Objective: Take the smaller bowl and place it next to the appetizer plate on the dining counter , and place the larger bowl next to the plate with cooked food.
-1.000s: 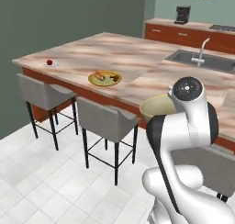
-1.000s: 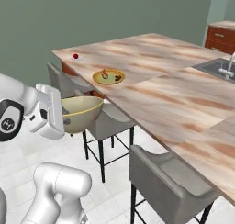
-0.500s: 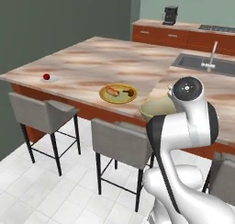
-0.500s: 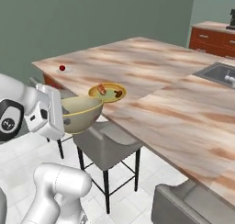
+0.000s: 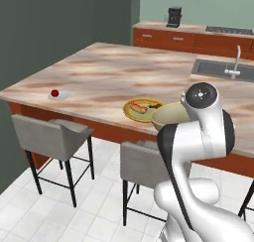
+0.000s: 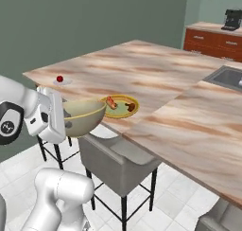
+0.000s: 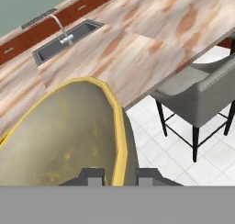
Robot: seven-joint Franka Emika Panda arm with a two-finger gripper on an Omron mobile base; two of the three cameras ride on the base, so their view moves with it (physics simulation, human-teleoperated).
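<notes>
The large bowl hangs upright, mouth up, in the air off the worktop's near edge, just short of the food plate. The arm hides part of it (left base view). The pincer clamps its rim, one finger inside.

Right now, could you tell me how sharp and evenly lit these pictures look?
Left base view: flat, even light, no clear stool shadows on tiles. Right base view: wide cream-beige ceramic bowl crisp. Hand view: the bowl's yellow rim looms large and close, steel sink still sharp.
</notes>
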